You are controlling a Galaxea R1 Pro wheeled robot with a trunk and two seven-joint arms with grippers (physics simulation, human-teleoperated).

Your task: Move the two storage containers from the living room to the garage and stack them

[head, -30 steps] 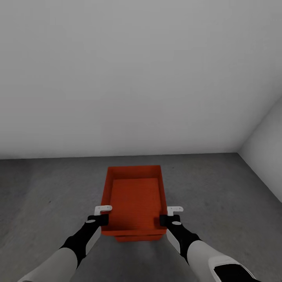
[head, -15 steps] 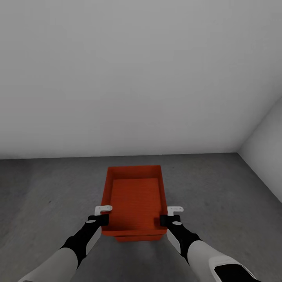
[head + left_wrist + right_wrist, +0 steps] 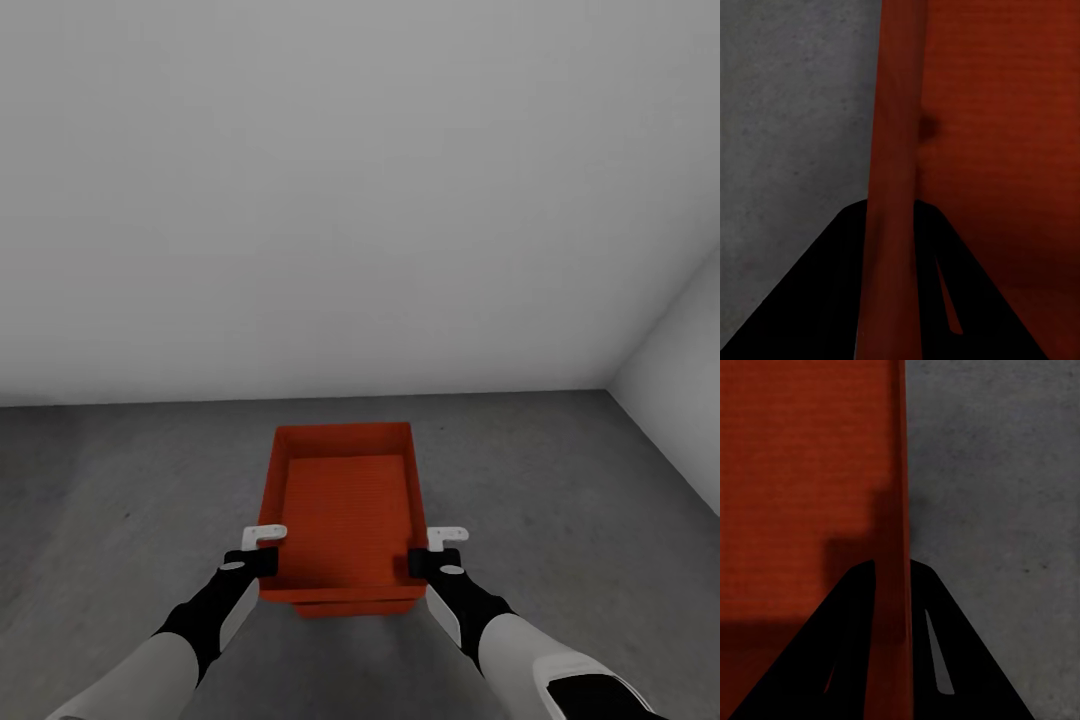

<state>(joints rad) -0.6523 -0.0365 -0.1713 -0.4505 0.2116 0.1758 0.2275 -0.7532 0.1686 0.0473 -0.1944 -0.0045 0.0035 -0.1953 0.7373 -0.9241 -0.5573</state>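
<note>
The floor (image 3: pixel 560 500) is dull dark-grey mottled concrete filling the lower part of the head view, meeting plain white walls (image 3: pixel 350 200) along its upper edge and at the right. An orange-red storage container (image 3: pixel 345 500) is at lower centre, and a second container's (image 3: pixel 350 606) edge peeks out beneath its lower rim, held above the concrete.

Floor (image 3: pixel 120 500) open L & R of the stacked containers (image 3: pixel 345 500). Far wall (image 3: pixel 300 200) blocks just behind them; side wall (image 3: pixel 680 370) closes far R corner.
</note>
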